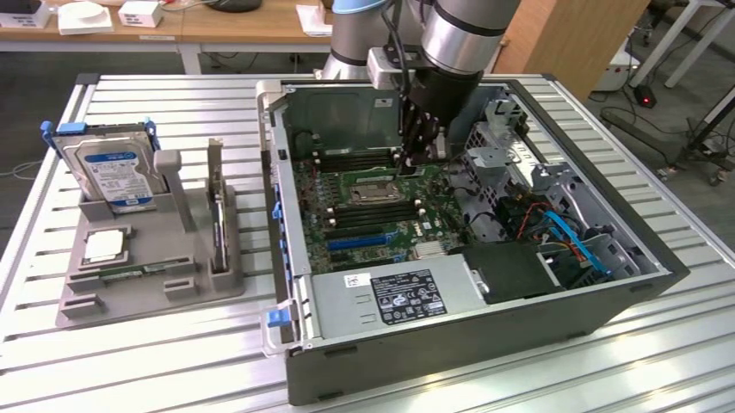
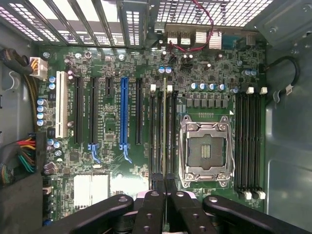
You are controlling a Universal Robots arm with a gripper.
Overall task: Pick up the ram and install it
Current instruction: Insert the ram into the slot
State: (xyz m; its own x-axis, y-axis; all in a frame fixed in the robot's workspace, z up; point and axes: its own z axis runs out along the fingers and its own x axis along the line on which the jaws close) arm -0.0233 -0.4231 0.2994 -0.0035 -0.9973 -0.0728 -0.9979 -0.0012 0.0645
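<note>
I have the claw (image 2: 165, 187) clamped near-shut on the ram (image 2: 165, 126), edge-on and parallel to the slots (image 2: 173, 131) beside the socket (image 2: 204, 151), likely so it seats straight.

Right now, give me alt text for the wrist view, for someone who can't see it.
The end effector is shut on the ram, held edge-on in line with the memory slots beside the processor socket on a green motherboard.

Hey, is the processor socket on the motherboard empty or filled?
Empty. In the wrist view the processor socket shows its dark contact field bare in the middle, with no chip seated on it.
</note>
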